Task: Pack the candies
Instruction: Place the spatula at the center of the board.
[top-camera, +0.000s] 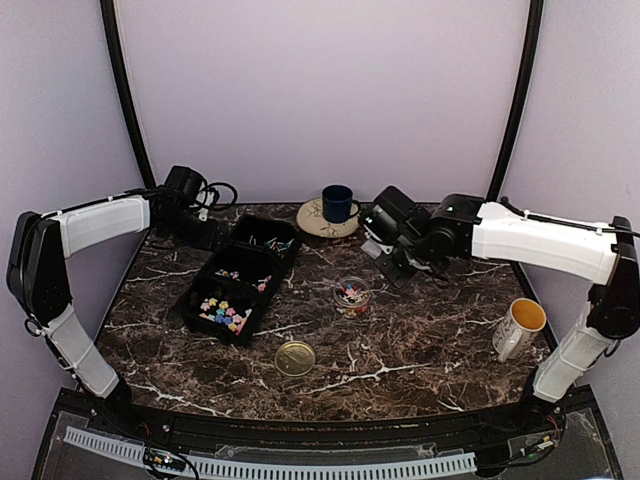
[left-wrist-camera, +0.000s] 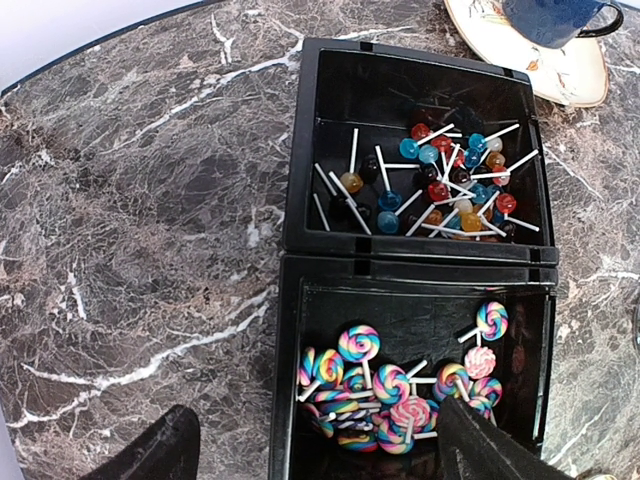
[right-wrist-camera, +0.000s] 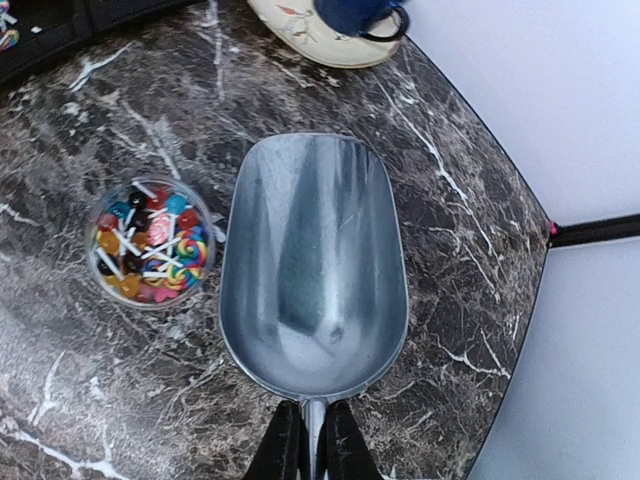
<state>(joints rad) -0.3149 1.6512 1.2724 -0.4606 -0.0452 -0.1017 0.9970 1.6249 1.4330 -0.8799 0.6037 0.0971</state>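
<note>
Right gripper (right-wrist-camera: 312, 445) clamped on scoop (right-wrist-camera: 313, 265) — jar (right-wrist-camera: 90, 255) just beside, left gripper (left-wrist-camera: 315, 405) agape over tray (left-wrist-camera: 300, 150), candies (left-wrist-camera: 440, 190) inside

We see a tabletop (top-camera: 420, 340) of dark, polished marble-look stone, veined in white. Toward its far-left corner the black tray (left-wrist-camera: 420, 262) reads as smooth plastic with a soft gloss. The candies (left-wrist-camera: 440, 185) in it shine like glazed sugar on matt white sticks. The scoop (right-wrist-camera: 315, 260) is bare metal, brushed and dully reflective. Near the front edge the lid (top-camera: 295, 358) gleams a metallic gold. The jar (right-wrist-camera: 90, 250) is clear; glass or plastic, we cannot tell. The saucer (top-camera: 310, 215), blue mug (top-camera: 337, 203) and white mug (top-camera: 518, 328) look like glazed ceramic.
</note>
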